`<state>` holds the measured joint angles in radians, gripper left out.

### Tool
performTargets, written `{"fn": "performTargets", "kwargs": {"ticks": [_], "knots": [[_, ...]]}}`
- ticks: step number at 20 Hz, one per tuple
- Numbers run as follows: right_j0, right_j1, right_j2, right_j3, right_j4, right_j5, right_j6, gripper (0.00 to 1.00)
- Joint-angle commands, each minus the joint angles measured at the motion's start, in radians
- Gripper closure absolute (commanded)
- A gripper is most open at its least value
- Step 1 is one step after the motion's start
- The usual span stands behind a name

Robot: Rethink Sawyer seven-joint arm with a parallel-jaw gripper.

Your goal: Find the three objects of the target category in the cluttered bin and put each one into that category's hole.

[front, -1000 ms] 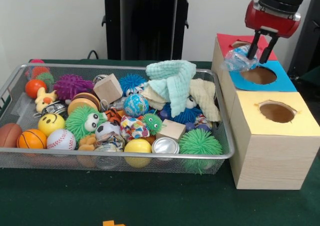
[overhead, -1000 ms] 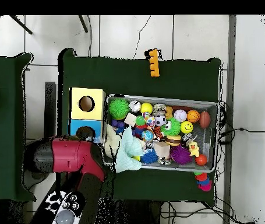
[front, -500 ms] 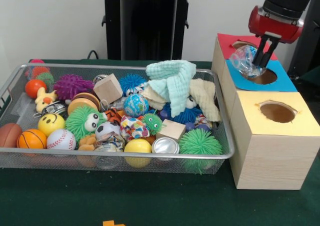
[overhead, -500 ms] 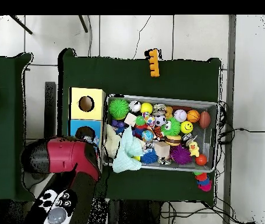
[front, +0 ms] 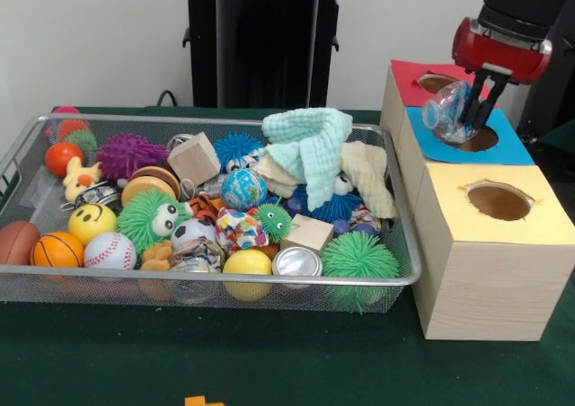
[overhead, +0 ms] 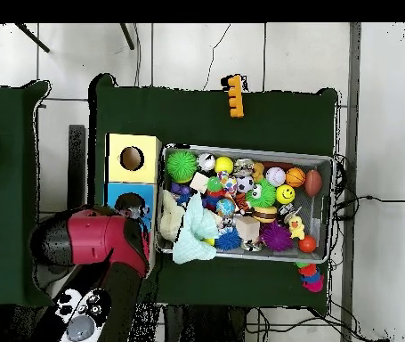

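Note:
My gripper (front: pixel 477 112) hangs over the blue box top (front: pixel 512 145), shut on a crumpled clear plastic bottle (front: pixel 448 111). The bottle sits at the left rim of the blue hole (front: pixel 480 140), tilted, just above it. Behind it is the red hole (front: pixel 437 83), and nearer the camera the yellow hole (front: pixel 499 201). In the overhead view the red arm head (overhead: pixel 99 239) covers the gripper and part of the blue top (overhead: pixel 117 194). The wire bin (front: pixel 27 141) holds balls, spiky toys, wood blocks, cans and cloths.
A mint cloth (front: pixel 311 145) and a cream cloth (front: pixel 368 174) are heaped at the bin's end beside the boxes. A silver can (front: pixel 297 262) lies by the bin's front wall. An orange piece (overhead: pixel 234 96) lies on the green table outside the bin.
The gripper has carried the plastic bottle rightward in the front view, from near the border of the red and blue tops to over the blue hole's rim. The bin's contents have not moved.

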<state>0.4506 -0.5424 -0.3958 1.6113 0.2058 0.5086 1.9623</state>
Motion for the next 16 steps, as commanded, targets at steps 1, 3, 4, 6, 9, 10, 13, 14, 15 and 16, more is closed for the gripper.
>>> {"fn": "performTargets", "kwargs": {"ticks": [1, 3, 4, 6, 9, 10, 13, 14, 15, 16], "knots": [[0.005, 0.065, 0.068, 0.031, 0.029, 0.019, 0.225, 1.0], [-0.001, 0.063, 0.073, 0.038, 0.029, 0.009, 0.22, 1.0], [-0.002, 0.058, 0.075, 0.045, 0.028, 0.005, 0.217, 1.0], [-0.004, 0.046, 0.078, 0.056, 0.026, 0.0, 0.212, 1.0], [-0.012, 0.026, 0.084, 0.07, 0.023, -0.003, 0.197, 1.0], [-0.017, 0.02, 0.087, 0.075, 0.021, -0.007, 0.19, 1.0], [-0.028, 0.005, 0.091, 0.094, 0.014, -0.036, 0.177, 1.0], [-0.032, -0.012, 0.091, 0.1, 0.013, -0.02, 0.167, 1.0], [-0.032, -0.038, 0.08, 0.097, 0.009, 0.021, 0.157, 1.0], [-0.032, -0.064, 0.068, 0.094, 0.006, 0.063, 0.147, 1.0]]}}
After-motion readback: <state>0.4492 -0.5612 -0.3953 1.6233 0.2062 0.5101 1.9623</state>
